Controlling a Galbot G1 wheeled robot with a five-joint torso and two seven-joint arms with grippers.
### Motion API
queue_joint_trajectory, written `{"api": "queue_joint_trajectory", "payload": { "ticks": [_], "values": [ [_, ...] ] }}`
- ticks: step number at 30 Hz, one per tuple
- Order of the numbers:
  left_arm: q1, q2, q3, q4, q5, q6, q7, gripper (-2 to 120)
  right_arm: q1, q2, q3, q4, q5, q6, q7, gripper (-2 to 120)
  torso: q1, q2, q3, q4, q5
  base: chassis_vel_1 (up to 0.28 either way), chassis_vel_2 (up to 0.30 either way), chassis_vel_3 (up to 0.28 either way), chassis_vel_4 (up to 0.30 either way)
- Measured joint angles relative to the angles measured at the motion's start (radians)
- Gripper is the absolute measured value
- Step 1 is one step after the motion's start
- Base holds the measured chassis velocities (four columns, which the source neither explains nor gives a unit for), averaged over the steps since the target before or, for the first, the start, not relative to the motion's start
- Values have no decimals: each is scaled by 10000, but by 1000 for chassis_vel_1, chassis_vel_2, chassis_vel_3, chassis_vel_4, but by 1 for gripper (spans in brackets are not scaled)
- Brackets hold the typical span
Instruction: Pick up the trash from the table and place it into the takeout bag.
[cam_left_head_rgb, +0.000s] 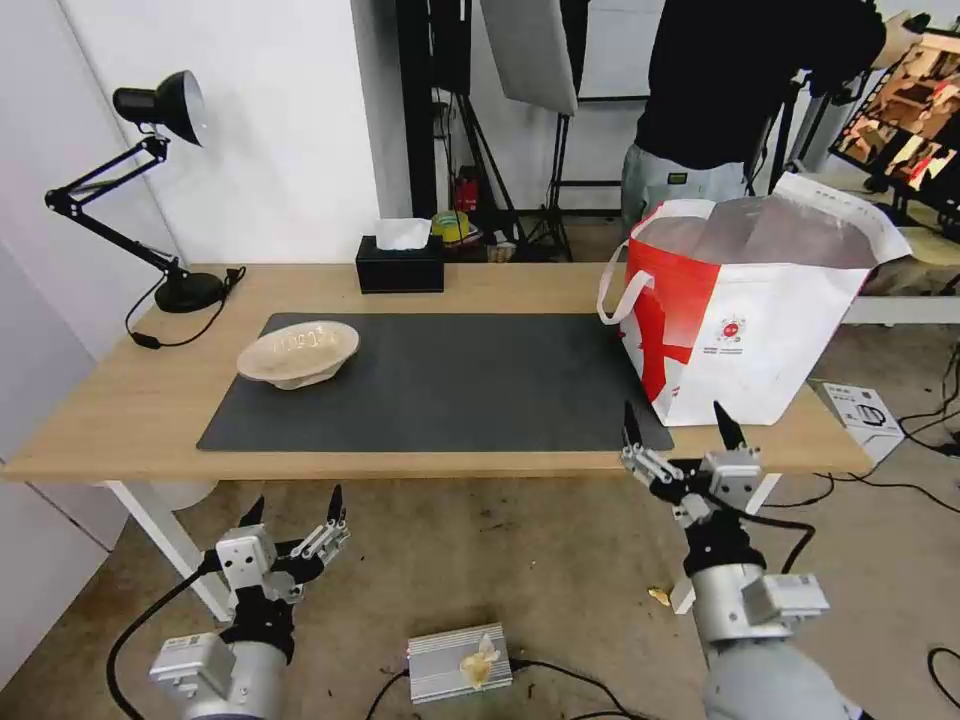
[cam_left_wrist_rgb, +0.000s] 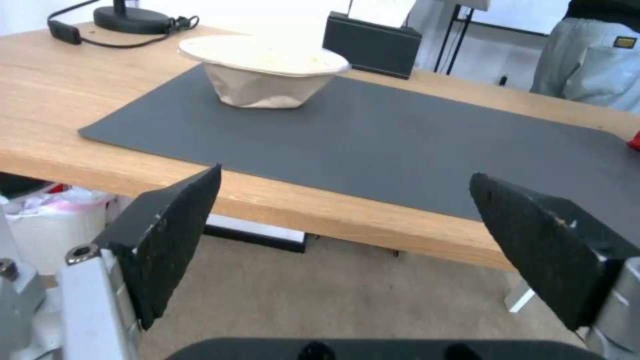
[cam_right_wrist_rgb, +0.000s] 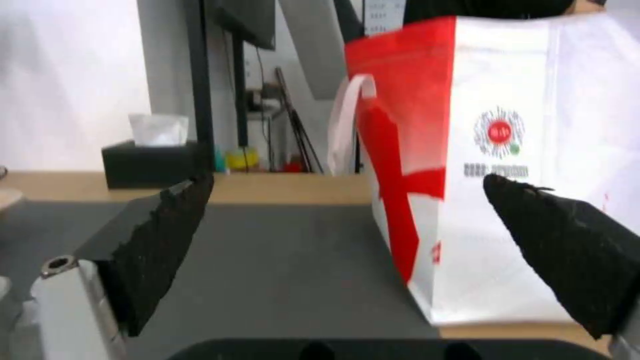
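A beige pulp bowl (cam_left_head_rgb: 299, 353) (cam_left_wrist_rgb: 263, 70), the trash in view, sits on the left part of the dark grey mat (cam_left_head_rgb: 440, 380) on the light-wood table (cam_left_head_rgb: 110, 410). The white-and-red takeout bag (cam_left_head_rgb: 745, 310) (cam_right_wrist_rgb: 493, 165) stands open at the table's right end, its silver lining showing. My left gripper (cam_left_head_rgb: 296, 505) (cam_left_wrist_rgb: 347, 190) hangs open below the table's front edge, left of centre, short of the bowl. My right gripper (cam_left_head_rgb: 680, 425) (cam_right_wrist_rgb: 347, 200) is open at the front edge, just before the bag's near corner, holding nothing.
A black tissue box (cam_left_head_rgb: 400, 262) sits at the back middle and a black desk lamp (cam_left_head_rgb: 150, 180) at the back left, its cable (cam_left_head_rgb: 185, 320) trailing on the wood. A metal box (cam_left_head_rgb: 460, 662) and cables lie on the floor. A person stands behind the bag.
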Motion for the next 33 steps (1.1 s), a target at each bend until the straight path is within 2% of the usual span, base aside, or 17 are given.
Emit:
{"api": "queue_joint_trajectory", "payload": {
  "ticks": [13,33],
  "values": [
    [76,15,1,-20,3,-12,-8,100,-1167,83,-20,376,-37,-665,400,100,1,0,0,-1,0,0,0,0,0],
    [5,159,0,7,-59,-25,-19,100,-1520,118,-125,402,52,-916,501,100,1,0,0,-1,0,0,0,0,0]
  ]
}}
